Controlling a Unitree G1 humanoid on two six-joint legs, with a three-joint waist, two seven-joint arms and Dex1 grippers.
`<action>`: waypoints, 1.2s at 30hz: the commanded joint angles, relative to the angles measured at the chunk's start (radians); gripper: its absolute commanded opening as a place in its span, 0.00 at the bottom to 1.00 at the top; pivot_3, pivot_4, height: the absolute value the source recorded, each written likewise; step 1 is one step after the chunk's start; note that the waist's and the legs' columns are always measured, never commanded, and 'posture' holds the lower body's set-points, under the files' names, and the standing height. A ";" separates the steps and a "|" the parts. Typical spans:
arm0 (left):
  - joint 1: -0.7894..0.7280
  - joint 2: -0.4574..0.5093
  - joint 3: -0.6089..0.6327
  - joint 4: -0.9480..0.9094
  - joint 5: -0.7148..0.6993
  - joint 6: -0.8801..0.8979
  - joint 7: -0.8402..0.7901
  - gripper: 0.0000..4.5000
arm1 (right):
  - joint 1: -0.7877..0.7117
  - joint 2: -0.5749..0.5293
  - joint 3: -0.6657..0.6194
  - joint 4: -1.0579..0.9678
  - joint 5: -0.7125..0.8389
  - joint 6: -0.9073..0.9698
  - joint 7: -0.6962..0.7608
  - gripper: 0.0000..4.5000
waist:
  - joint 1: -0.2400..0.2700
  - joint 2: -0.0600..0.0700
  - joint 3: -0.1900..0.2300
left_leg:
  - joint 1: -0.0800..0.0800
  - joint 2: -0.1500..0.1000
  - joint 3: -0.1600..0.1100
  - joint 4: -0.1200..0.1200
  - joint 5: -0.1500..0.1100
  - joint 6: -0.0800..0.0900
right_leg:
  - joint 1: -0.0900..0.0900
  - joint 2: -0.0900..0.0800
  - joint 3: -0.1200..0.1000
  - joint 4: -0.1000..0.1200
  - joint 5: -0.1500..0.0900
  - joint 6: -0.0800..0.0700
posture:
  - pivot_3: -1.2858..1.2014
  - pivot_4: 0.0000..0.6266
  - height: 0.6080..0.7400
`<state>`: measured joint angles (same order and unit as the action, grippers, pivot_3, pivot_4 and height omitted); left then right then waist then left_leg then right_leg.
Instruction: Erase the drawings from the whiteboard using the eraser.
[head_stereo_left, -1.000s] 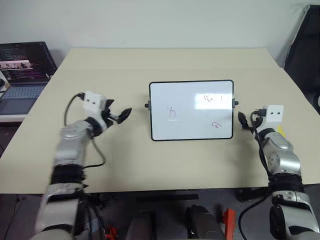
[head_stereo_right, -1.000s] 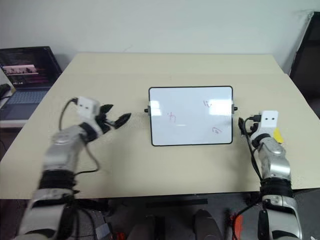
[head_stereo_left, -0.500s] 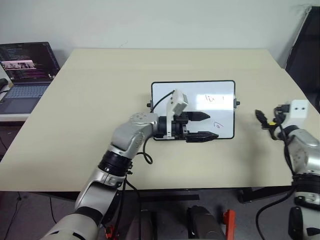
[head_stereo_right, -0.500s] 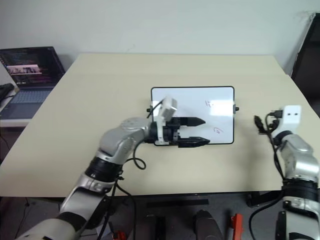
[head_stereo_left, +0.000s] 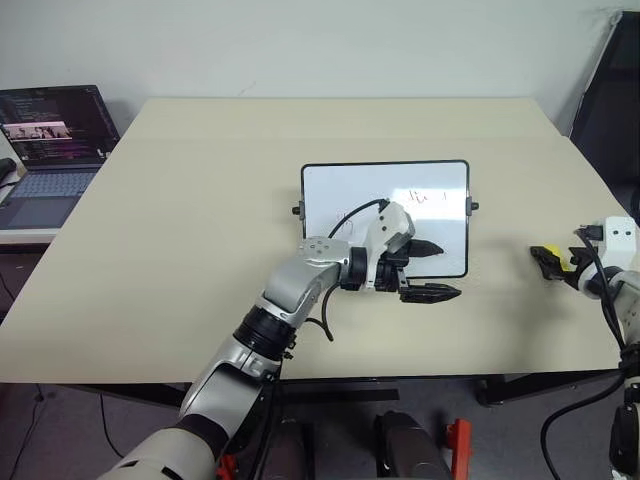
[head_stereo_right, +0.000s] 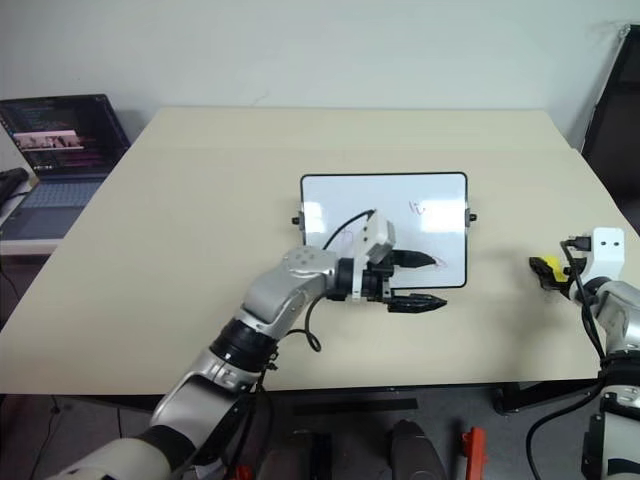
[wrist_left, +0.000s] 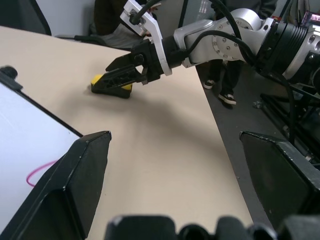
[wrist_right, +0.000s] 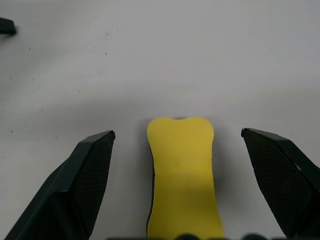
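The whiteboard (head_stereo_left: 385, 190) stands mid-table, black-framed. Thin red drawings (head_stereo_left: 418, 197) show near its upper right, and one (wrist_left: 42, 170) near its corner in the left wrist view. My left gripper (head_stereo_left: 432, 270) reaches across the board's near right corner, pointing right. It is open and holds nothing. The yellow eraser (wrist_right: 182, 170) lies on the table to the right of the board. My right gripper (head_stereo_right: 541, 268) is open and straddles it, with a gap on each side. The left wrist view also shows the eraser (wrist_left: 107, 82) under the right gripper (wrist_left: 122, 75).
An open laptop (head_stereo_left: 50, 140) stands on a side surface off the table's left edge. A dark object (head_stereo_left: 610, 90) stands past the far right corner. The table's right edge runs close by the eraser. A person's legs (wrist_left: 225, 80) stand beyond that edge.
My left arm has swung from left of the board across to its near right corner. My right gripper has moved right, away from the board, and now straddles the eraser.
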<state>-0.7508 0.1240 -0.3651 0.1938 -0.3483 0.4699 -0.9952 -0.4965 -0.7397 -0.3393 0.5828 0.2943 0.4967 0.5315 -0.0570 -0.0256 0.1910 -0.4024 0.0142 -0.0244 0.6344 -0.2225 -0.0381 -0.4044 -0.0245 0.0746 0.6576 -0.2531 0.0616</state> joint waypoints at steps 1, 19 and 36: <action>0.000 -0.009 0.001 -0.052 -0.001 -0.007 -0.014 1.00 | -0.024 -0.029 -0.003 0.005 -0.008 -0.017 0.016 0.99 | 0.000 0.000 0.000 | 0.000 0.000 0.000 0.000 0.000 0.000 | 0.000 0.000 0.000 0.000 0.000 0.000 | 0.52 0.24 1.00; 0.038 0.007 0.001 -0.073 0.016 0.001 -0.028 1.00 | -0.021 -0.011 -0.021 0.051 -0.010 -0.044 0.000 0.39 | 0.000 0.000 0.000 | 0.000 0.000 0.000 0.000 0.000 0.000 | 0.000 0.000 0.000 0.000 0.000 0.000 | 0.52 0.24 1.00; 0.040 0.171 0.227 -0.156 -0.041 0.011 0.036 1.00 | -0.104 0.007 -0.018 -0.737 0.276 0.241 0.018 0.26 | -0.015 0.004 0.001 | 0.001 0.001 -0.002 0.000 0.000 0.000 | -0.002 0.001 0.000 0.004 -0.002 0.004 | 0.52 0.24 1.00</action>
<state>-0.7099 0.2886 -0.2070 0.1034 -0.3449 0.4797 -0.9769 -0.5571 -0.7306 -0.3544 -0.0318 0.5040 0.7054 0.5445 -0.0718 -0.0221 0.1915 -0.4015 0.0150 -0.0266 0.6346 -0.2225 -0.0382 -0.4059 -0.0233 0.0746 0.6619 -0.2555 0.0656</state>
